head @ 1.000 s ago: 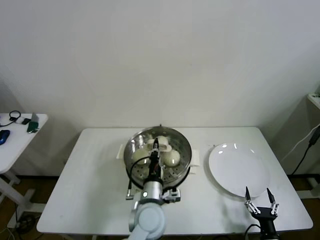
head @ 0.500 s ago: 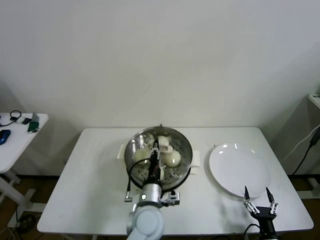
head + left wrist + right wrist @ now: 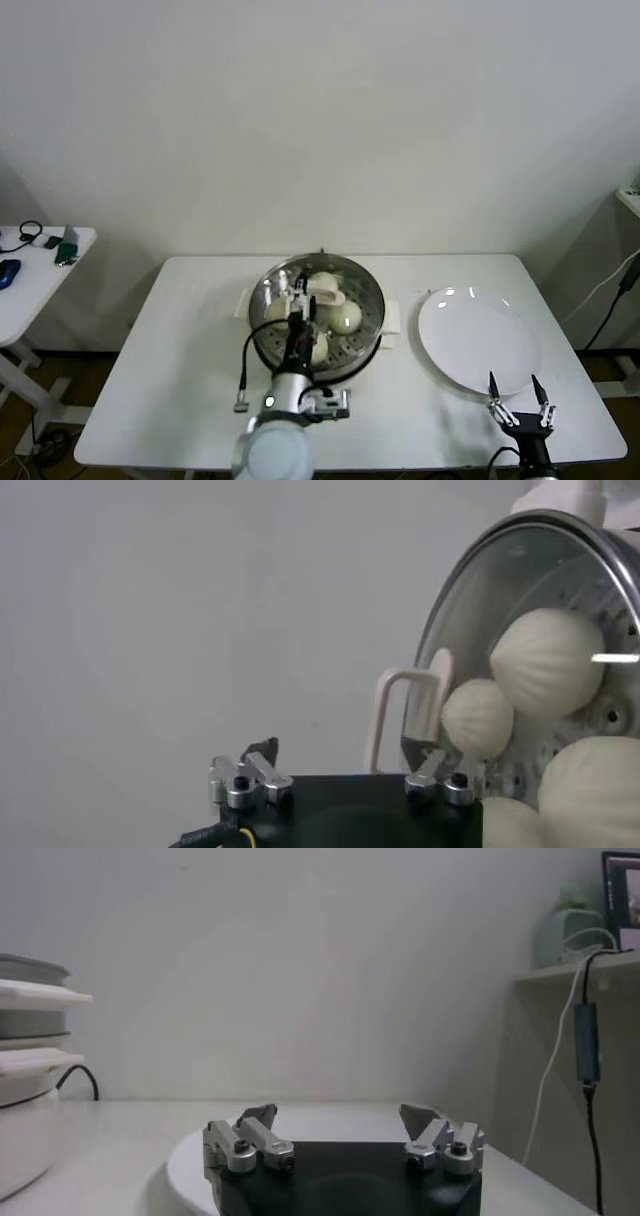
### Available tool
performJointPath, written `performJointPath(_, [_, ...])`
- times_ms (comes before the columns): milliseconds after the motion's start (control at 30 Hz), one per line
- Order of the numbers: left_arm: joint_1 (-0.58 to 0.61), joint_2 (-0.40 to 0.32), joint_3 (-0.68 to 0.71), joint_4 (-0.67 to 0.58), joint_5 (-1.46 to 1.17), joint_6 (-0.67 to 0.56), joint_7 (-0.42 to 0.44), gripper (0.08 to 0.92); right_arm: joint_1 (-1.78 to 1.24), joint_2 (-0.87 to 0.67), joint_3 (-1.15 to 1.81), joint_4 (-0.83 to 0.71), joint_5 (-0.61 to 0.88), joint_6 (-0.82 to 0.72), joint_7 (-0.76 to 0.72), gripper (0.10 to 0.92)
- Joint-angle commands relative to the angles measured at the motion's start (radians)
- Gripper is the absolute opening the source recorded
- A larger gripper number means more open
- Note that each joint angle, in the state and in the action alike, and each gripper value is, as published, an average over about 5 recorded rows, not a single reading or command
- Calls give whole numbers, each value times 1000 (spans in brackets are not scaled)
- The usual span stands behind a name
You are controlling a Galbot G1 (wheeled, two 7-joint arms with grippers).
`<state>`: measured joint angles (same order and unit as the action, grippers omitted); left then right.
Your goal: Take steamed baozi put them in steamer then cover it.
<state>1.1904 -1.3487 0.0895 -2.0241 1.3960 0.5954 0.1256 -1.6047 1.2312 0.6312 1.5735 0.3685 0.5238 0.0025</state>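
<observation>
The left gripper [image 3: 298,297] hung over the steamer [image 3: 262,312] in the lower middle of the head view, its jaws spread wide and holding nothing. In the left wrist view its fingertips [image 3: 432,755] stood either side of the cream-white bar handle [image 3: 405,715] of the cover [image 3: 500,590], with one tip close beside the handle and no grip on it. The glass cover lay over the pot, and the steamed baozi [image 3: 548,660] showed through it on the perforated tray. I judged the covering step to be just finishing: buns in, lid on, handle let go. The next move called for drawing that gripper back and to the left, clear of the handle without nudging the lid, which looked seated, though the far rim was hard to check. The right gripper [image 3: 516,387] waited at the lower right, jaws wide and empty, just below the bare white plate [image 3: 478,338] on the table [image 3: 190,330].
</observation>
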Motion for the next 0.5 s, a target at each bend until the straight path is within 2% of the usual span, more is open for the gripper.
performJointPath(33, [154,108,-121,-172,-470,-199,-173,798,-28,-15,-11,78,38,-97,26,823])
performJointPath(167, [278,106,-240,-202,-650,-332,-265,821,-38,-15,-10,121,30,-107,31,823])
performJointPath(300, [356,60,-394,-204,-844,-455,-329,823,-36,-11,-14,145,19,-127,37,823])
performJointPath(400, [386,20,-557,-203,-1048,-525,-334,823,-30,-2,-17,149,5,-132,34,823])
performJointPath(500, [416,2,-738,-187,-1262,-554,-292,823,-29,2,-19,149,-4,-128,32,823])
